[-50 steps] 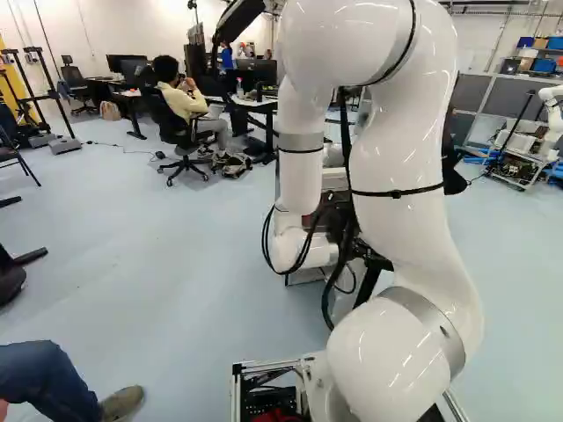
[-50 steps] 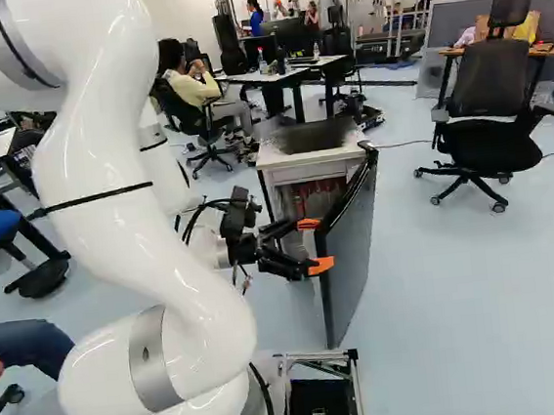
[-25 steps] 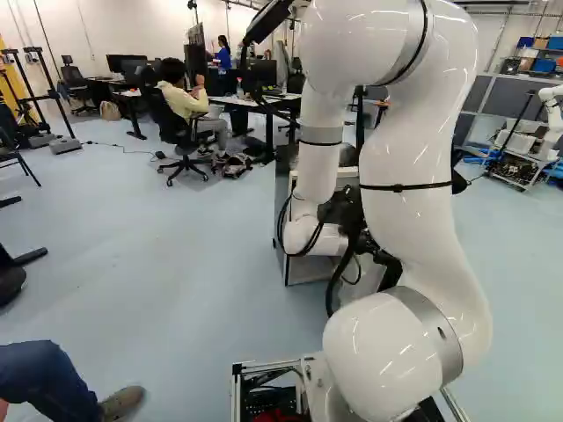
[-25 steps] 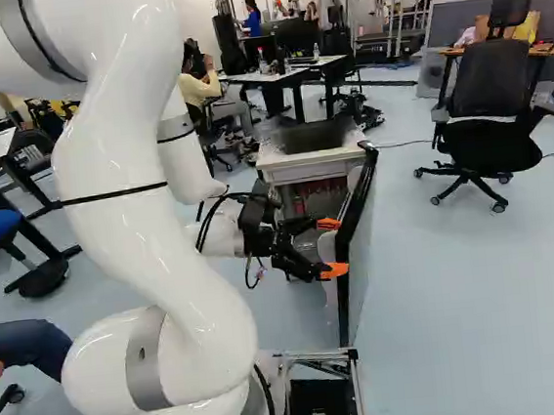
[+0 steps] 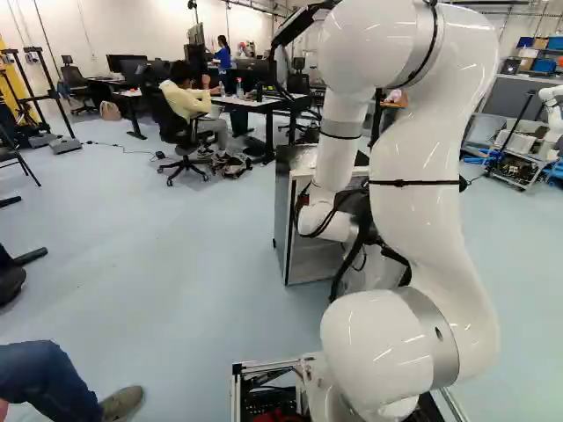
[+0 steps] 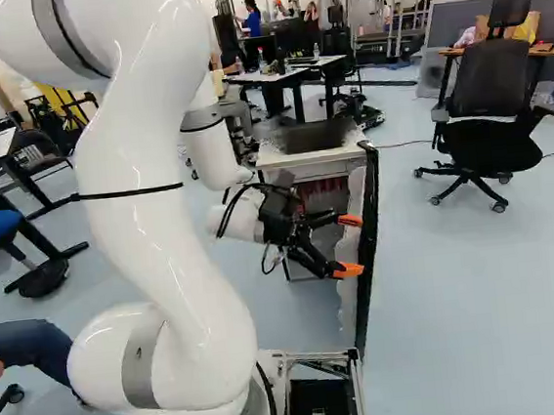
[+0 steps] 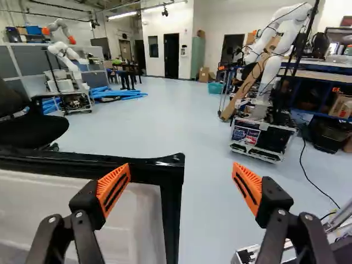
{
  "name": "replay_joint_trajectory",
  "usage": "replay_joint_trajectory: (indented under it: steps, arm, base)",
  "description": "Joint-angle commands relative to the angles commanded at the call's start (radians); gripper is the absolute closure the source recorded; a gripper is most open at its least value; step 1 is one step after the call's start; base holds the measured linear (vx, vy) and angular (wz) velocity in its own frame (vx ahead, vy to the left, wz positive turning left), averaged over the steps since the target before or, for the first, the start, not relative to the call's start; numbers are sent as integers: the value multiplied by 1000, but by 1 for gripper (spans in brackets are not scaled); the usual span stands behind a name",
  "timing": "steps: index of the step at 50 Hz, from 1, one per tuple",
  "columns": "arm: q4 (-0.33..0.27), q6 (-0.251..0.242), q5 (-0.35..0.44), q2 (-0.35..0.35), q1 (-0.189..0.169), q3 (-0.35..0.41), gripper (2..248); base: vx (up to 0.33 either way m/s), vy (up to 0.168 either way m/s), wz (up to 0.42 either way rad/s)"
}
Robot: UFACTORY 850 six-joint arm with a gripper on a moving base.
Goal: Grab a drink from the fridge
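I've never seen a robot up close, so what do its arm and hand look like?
The arm is glossy white and rounded, with grey bands, thin black straps and black cables. The gripper is black, with two jointed fingers; their orange pads are ridged and slotted.

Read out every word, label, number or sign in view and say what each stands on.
No text can be read.
Printed labels on the base of another robot: too small and blurred to read.
Fridge door, inner side: no lettering visible.
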Motion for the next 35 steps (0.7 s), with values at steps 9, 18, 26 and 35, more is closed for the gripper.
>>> replay_joint_trajectory:
  steps: [9, 18, 26, 35]
  arm:
    - [0, 0, 0, -13, -58, -44, 3]
    - [0, 0, -2, -27, -112, -88, 3]
    - [0, 0, -10, -41, -158, -127, 3]
    - [0, 0, -21, -57, -207, -172, 3]
  base:
    - [0, 0, 0]
    - [0, 0, 0]
    - [0, 0, 0]
    - [0, 0, 0]
